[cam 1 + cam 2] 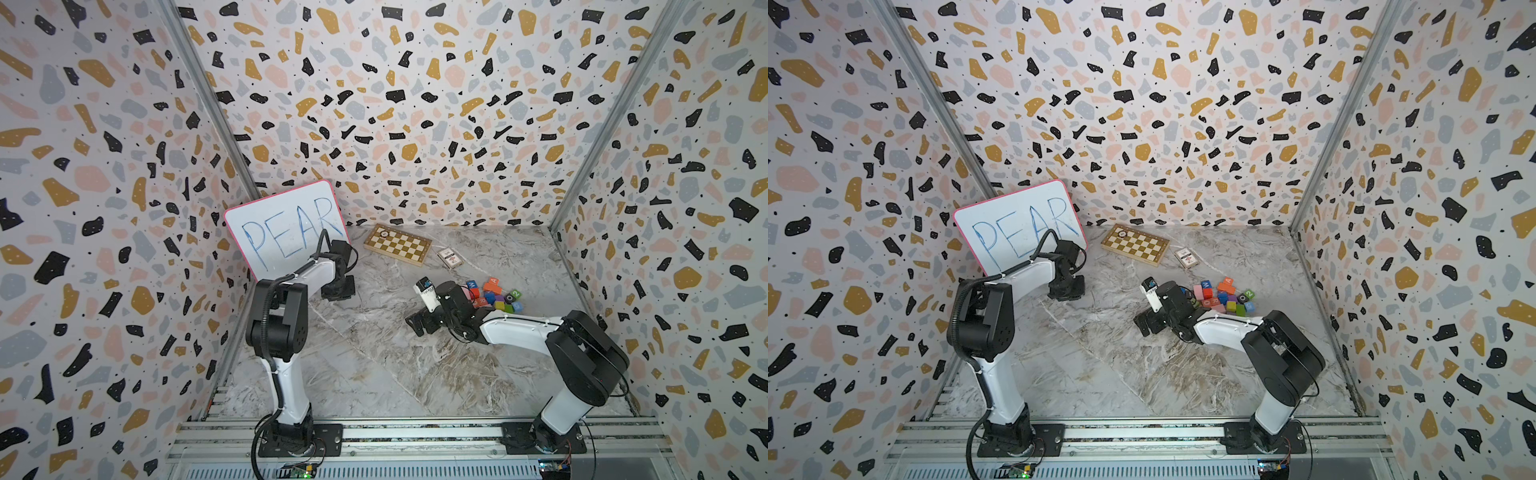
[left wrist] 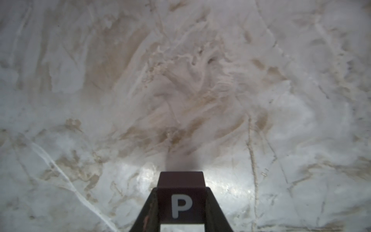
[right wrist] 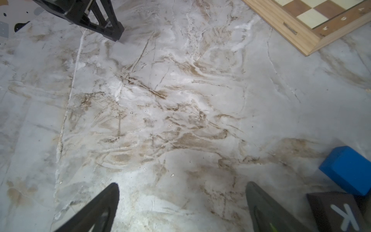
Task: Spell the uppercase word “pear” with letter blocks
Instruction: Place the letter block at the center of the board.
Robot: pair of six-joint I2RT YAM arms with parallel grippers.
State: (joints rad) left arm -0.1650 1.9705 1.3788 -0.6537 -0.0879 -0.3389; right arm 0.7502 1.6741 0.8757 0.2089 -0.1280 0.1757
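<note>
The marble table [image 1: 374, 374] lies bare through its middle and front, hemmed in by patterned walls on three sides. A whiteboard [image 1: 286, 224] leans in the back left corner, and a chessboard [image 1: 397, 244] and card pack [image 1: 451, 257] sit by the back wall. The left gripper [image 2: 181, 188] is clamped on the dark P block [image 2: 181, 178], low over the marble just in front of the whiteboard, its arm bent forward and down. The right gripper [image 3: 182, 185] stands spread wide with nothing between its jaws, beside the heap of other letter blocks [image 1: 496, 295] at right. Its arm reaches low toward the centre.
</note>
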